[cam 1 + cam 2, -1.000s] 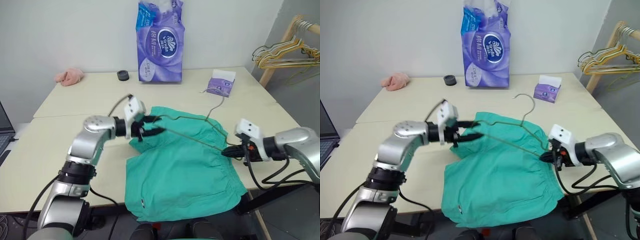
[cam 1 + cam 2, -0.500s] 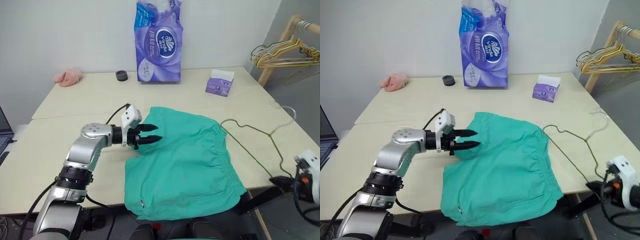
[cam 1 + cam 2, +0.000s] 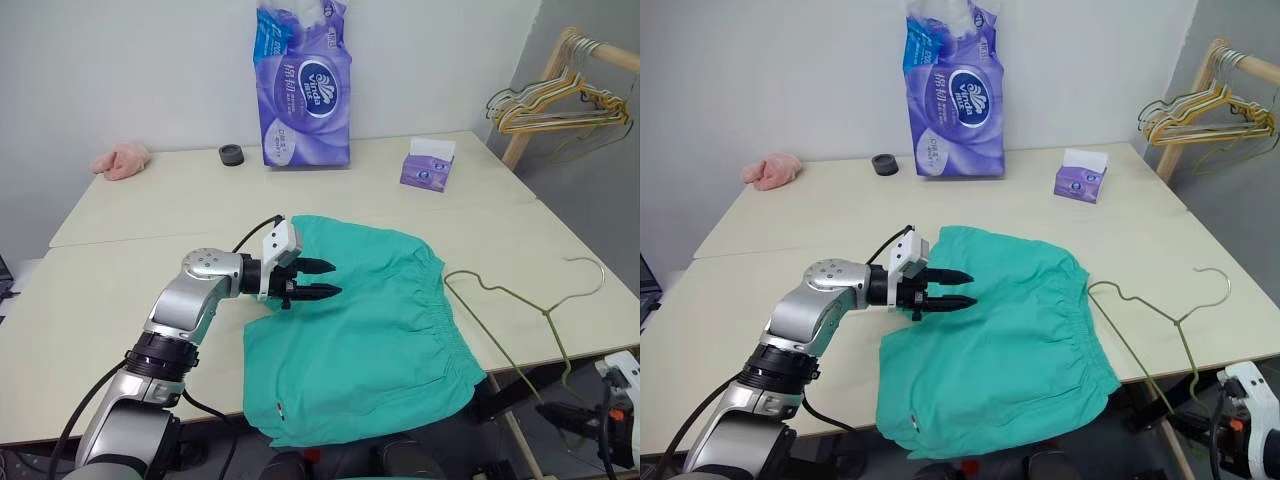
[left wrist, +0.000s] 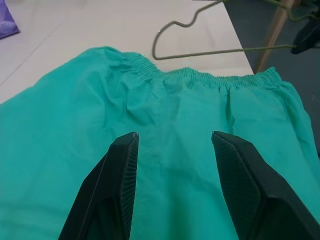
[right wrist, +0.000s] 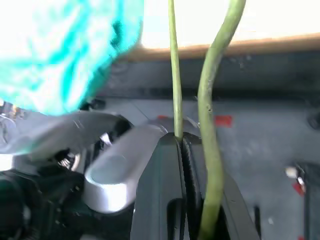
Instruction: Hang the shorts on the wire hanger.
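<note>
The teal-green shorts lie flat on the table, waistband toward the right. My left gripper hovers open just over their upper left part, its black fingers spread with nothing between them. The olive-gold wire hanger rests on the table's right edge beside the waistband, its hook pointing right and its lower part hanging past the edge. Below that edge my right gripper is shut on the hanger wire, which is pinched at the fingertips.
A tall purple tissue pack, a small purple tissue box, a black round cap and a pink cloth stand along the table's back. A wooden rack with a cluster of wire hangers is at the far right.
My right gripper has pulled the hanger off the shorts, to the right and down past the table's edge. The left gripper has sunk slightly over the shorts. The camera has shifted.
</note>
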### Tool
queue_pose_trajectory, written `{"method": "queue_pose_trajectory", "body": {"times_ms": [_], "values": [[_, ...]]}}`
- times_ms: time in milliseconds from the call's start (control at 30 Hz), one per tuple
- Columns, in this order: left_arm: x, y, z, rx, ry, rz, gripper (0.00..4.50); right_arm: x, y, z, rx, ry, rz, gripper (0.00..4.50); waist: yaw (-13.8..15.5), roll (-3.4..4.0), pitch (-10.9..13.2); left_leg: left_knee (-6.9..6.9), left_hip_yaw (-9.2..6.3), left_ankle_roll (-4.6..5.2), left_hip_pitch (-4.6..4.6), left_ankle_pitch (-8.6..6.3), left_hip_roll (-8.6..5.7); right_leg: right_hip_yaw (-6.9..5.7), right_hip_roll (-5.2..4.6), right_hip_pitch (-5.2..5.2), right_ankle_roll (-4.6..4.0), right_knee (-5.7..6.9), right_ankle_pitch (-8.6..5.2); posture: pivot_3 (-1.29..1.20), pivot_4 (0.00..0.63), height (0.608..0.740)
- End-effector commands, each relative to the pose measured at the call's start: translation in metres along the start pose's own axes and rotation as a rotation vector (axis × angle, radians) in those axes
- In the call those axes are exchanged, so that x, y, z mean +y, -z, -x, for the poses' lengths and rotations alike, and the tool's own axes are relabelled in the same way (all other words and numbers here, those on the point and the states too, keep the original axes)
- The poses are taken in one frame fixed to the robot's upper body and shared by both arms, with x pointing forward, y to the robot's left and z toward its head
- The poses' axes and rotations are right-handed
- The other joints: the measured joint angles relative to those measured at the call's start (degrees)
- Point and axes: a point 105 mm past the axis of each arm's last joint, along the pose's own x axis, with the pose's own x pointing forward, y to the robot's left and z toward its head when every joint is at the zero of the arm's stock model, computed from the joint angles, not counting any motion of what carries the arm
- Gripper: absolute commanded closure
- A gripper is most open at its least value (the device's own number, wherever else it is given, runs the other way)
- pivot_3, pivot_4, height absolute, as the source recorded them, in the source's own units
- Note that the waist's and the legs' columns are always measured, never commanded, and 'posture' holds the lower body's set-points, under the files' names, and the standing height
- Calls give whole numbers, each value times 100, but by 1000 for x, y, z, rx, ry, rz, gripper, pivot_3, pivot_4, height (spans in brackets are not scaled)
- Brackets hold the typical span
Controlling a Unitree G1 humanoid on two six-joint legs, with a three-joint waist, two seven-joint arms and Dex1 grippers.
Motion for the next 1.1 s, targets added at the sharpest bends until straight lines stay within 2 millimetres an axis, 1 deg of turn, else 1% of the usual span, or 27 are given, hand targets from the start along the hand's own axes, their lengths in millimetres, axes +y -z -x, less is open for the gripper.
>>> {"method": "queue_pose_trajectory", "body": {"times_ms": [33,167,400,833,1000,1100], "values": [[-4,-16,1,-32,23,-61,2034,2,-7,-1,10,-16,17,4500,3,-3,2,0,-1,0,-1,0,0,0,0,0,0,-1,0,-193,56,740],[0,-11,6,-17,-10,-66,2034,-4,-6,-5,39,-9,1,4500,18,-7,4,1,-3,2,-2,-1,0,2,0,2,0,-5,0,-174,56,740],[-3,-7,7,-13,-17,-61,2034,-2,-18,2,-11,-40,18,4500,30,-6,4,1,-3,3,-2,-2,0,2,0,2,0,-5,0,-169,53,740],[-4,-3,7,0,-12,-70,2034,-10,-6,2,-4,-7,-52,4500,44,-6,4,1,-2,4,-2,-3,0,4,-1,2,1,-5,0,-163,49,740],[-4,-3,7,3,-10,-73,2034,-7,-2,1,13,-21,-56,4500,45,-7,4,1,-1,4,-2,-3,0,4,-1,2,1,-6,0,-167,48,740],[-5,-7,5,2,-6,-79,2034,-1,-5,-2,12,-50,-41,4500,44,-6,4,0,-1,4,-2,-3,0,4,-1,1,1,-6,0,-165,48,740]]}}
